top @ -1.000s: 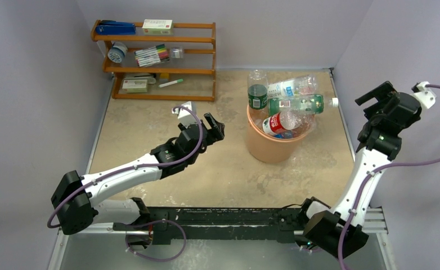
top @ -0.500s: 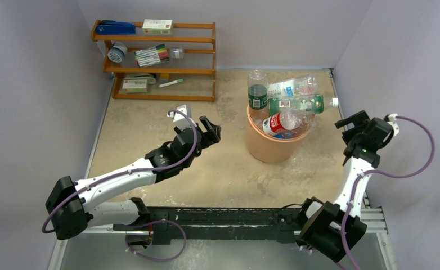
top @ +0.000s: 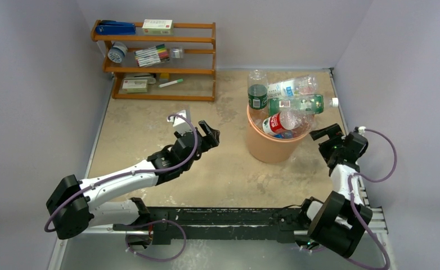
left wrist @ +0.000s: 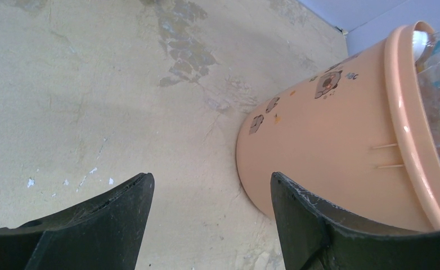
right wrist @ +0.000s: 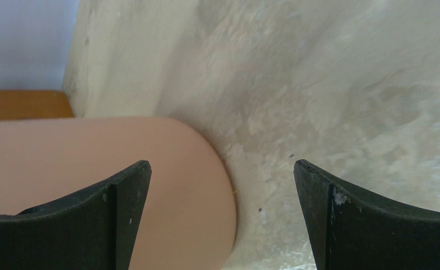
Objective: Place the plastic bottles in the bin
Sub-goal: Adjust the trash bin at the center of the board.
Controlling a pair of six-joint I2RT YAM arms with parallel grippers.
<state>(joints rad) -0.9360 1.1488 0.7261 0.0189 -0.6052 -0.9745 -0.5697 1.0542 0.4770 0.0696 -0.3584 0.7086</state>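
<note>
The left gripper [top: 209,130] hovers over the table [top: 229,180] to the left of the bin [top: 271,151], fingers apart and holding nothing. Its wrist view shows the bin's side just ahead. The right gripper [top: 323,134] sits near the bin's right wall, fingers spread wide, also empty. The bin stands upright mid-table with the bottles [top: 288,104] heaped in it above the rim — one lies across the top, its cap poking past the right edge. A wooden shelf [top: 156,70] stands against the far wall.
</note>
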